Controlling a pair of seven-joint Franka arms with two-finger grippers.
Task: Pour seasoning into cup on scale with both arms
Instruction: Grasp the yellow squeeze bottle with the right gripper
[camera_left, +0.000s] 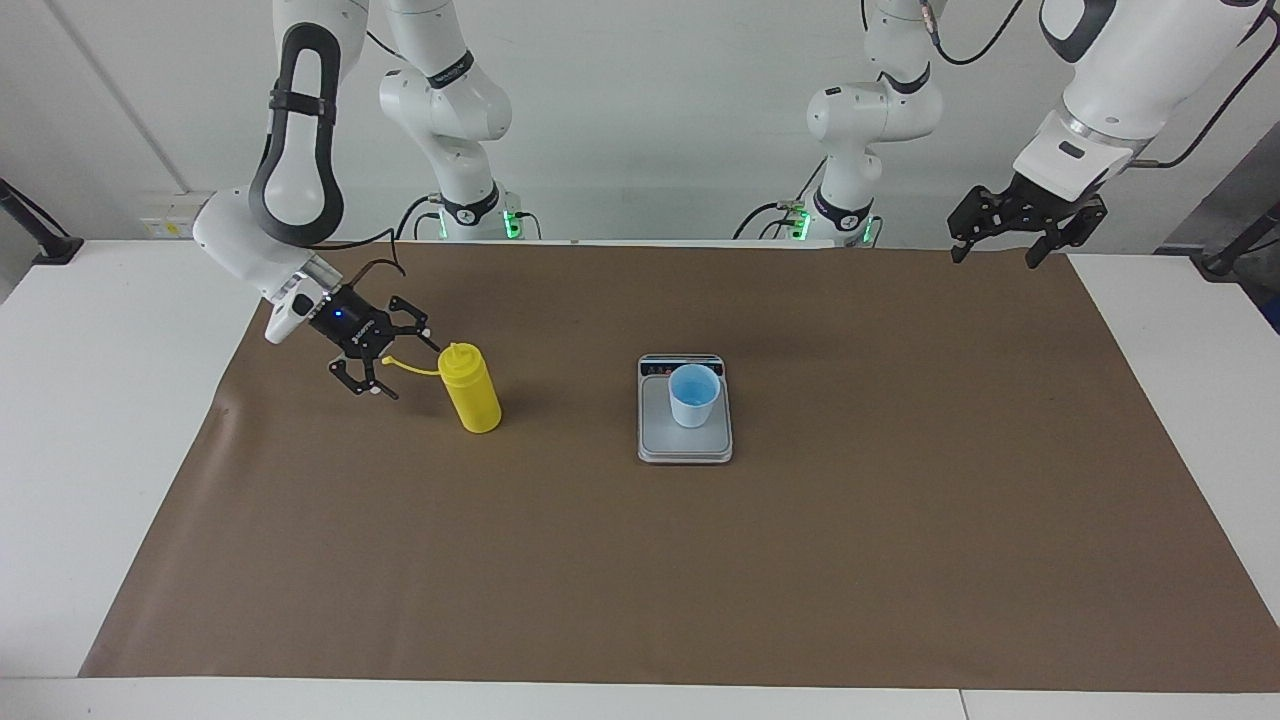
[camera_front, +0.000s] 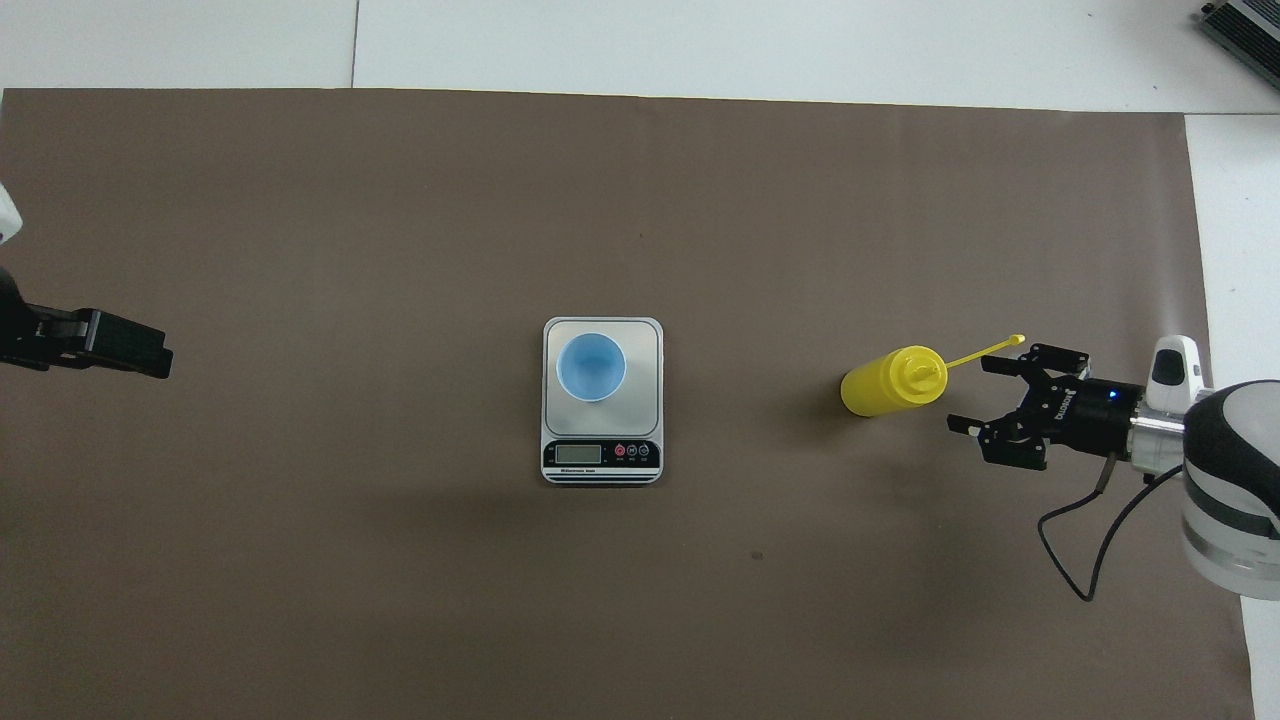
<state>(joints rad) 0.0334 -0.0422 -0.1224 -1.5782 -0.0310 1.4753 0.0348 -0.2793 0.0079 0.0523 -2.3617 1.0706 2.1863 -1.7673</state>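
The yellow seasoning bottle (camera_left: 472, 397) (camera_front: 888, 381) stands upright on the brown mat, its cap strap (camera_front: 985, 350) pointing toward the right arm's end of the table. My right gripper (camera_left: 407, 368) (camera_front: 968, 394) is open, low and slanting down beside the bottle on that side. It is not touching the bottle, and the strap ends just beside its fingers. The light-blue cup (camera_left: 693, 395) (camera_front: 591, 366) stands on the scale (camera_left: 685, 447) (camera_front: 647, 345) at mid-table. My left gripper (camera_left: 992, 257) (camera_front: 120, 345) hangs open and empty, high over the mat's edge at the left arm's end.
A brown mat (camera_left: 700, 580) covers most of the white table (camera_left: 90, 400). The scale's display strip (camera_front: 601, 455) faces the robots. A dark device corner (camera_front: 1245, 25) lies at the table's farthest corner on the right arm's end.
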